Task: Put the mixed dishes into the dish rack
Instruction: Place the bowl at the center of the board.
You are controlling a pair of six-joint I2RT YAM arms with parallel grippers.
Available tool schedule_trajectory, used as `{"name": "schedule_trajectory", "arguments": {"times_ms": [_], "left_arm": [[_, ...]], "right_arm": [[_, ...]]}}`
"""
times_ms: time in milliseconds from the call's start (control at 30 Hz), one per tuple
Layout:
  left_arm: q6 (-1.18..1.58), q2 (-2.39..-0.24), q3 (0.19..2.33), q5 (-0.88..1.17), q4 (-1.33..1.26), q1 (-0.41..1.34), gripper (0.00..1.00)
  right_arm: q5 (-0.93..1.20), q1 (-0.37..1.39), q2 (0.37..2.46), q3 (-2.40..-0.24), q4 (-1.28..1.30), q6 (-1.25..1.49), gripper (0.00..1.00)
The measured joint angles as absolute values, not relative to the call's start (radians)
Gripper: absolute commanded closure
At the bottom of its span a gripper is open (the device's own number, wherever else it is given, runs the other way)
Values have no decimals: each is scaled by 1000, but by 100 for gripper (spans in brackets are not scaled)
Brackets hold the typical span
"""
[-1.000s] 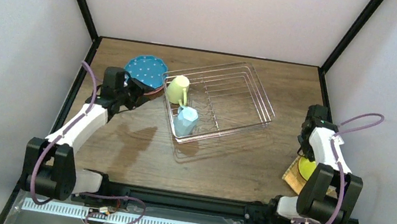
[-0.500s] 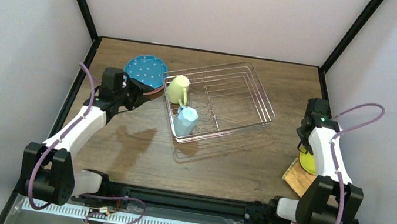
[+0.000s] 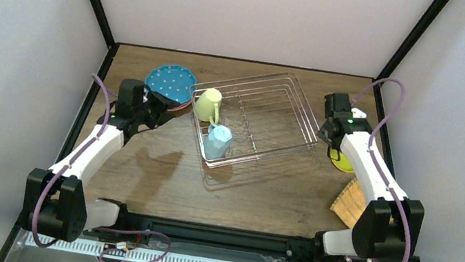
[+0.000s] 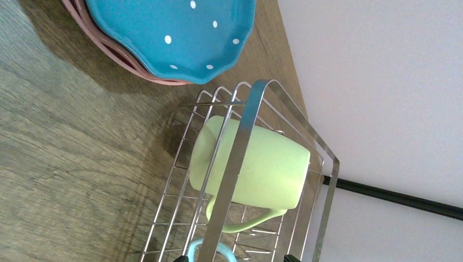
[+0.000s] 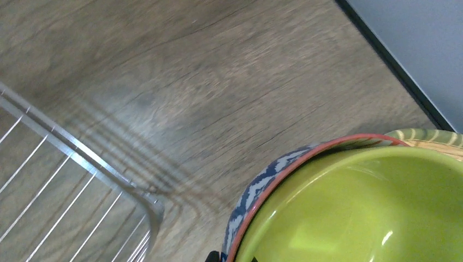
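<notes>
Wood-grain table (image 3: 160, 176) bears rectangular wire dish rack (image 3: 281, 114).

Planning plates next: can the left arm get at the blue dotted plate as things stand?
Probably yes: the open left end effector sits just beside the blue dotted plate, which is uncovered.

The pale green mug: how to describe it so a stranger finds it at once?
Find the central wire dish rack. Two mugs sit at its left end; the pale green mug is the far one, nearest the blue dotted plate. Colour separates it from the light blue mug.
</notes>
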State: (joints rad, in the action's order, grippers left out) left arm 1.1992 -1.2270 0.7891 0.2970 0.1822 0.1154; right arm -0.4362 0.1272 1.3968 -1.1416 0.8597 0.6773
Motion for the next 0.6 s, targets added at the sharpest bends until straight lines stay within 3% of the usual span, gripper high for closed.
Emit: {"name": "schedule_trajectory", "arguments": {"times_ms": [600], "left_arm": [[1192,-1244,838,297,208,115,0]], "right_arm": [[-427,491,1376,-1142,965,614,99]]}}
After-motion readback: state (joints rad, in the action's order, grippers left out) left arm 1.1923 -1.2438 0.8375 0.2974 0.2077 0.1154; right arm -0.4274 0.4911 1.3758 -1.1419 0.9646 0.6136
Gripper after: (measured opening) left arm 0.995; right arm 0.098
